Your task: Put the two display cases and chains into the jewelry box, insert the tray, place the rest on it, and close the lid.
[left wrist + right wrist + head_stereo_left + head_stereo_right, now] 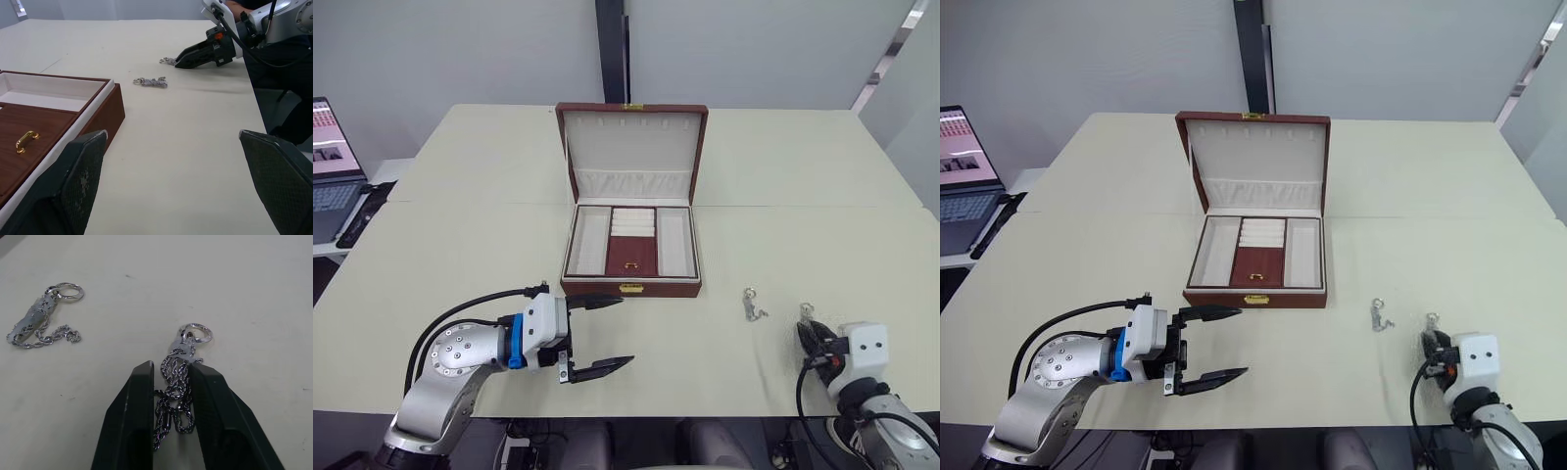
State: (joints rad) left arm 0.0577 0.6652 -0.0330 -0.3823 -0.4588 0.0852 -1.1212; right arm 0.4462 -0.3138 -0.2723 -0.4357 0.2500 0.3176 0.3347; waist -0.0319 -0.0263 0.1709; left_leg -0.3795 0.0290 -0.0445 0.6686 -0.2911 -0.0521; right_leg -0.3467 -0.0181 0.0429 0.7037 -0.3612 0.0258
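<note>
Two chains are outside the jewelry box [631,206], whose lid is open and whose tray looks inserted. Your right end effector [171,396] grips one chain [178,377] on the tabletop [822,206]; the other chain [41,323] lies beside. Left end effector [597,333] is released.

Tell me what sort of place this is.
Probably an office or lab room: a large cream table against plain grey walls, with an open laptop on a side desk. An open brown jewelry box sits on the table.
</note>
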